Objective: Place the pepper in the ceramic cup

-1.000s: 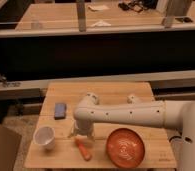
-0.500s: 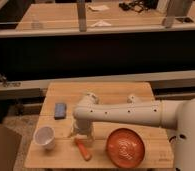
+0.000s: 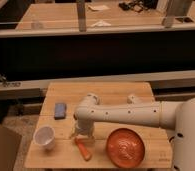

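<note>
The pepper (image 3: 83, 149), small, orange-red and tapered, lies on the wooden table (image 3: 106, 92) near its front edge. The white ceramic cup (image 3: 44, 137) stands upright to the pepper's left, about a hand's width away. My gripper (image 3: 81, 135) hangs from the white arm (image 3: 126, 114) just above the pepper's upper end, very close to it. I cannot tell whether it touches the pepper. The arm reaches in from the right across the table.
A round orange plate (image 3: 125, 146) lies to the right of the pepper, close to the front edge. A small blue object (image 3: 60, 110) lies at the left behind the cup. A dark rail and more wooden tables stand behind.
The gripper has sunk slightly and edged left, closer to the pepper. The pepper, cup and plate have not moved.
</note>
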Available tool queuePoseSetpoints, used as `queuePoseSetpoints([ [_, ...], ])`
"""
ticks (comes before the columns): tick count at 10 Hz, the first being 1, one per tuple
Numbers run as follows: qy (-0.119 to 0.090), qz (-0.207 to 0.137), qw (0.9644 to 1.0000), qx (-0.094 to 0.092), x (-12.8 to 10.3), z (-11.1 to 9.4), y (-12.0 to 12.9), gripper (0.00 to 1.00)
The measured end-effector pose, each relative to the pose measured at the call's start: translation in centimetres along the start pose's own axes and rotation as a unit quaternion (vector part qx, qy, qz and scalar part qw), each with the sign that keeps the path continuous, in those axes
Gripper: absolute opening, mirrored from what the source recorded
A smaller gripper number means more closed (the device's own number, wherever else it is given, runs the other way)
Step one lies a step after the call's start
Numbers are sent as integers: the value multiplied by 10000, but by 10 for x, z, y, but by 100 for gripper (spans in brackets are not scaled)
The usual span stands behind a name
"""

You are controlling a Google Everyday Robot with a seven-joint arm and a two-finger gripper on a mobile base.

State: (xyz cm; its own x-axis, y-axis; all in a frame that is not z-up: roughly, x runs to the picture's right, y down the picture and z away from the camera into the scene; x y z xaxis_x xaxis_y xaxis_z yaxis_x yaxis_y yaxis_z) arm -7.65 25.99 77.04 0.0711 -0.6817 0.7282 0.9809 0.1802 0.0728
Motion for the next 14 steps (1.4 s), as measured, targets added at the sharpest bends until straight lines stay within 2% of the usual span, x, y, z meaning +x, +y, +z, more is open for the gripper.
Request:
queuePoseSetpoints([
  [14, -109, -20, 9999, 27, 11, 15, 12, 80],
])
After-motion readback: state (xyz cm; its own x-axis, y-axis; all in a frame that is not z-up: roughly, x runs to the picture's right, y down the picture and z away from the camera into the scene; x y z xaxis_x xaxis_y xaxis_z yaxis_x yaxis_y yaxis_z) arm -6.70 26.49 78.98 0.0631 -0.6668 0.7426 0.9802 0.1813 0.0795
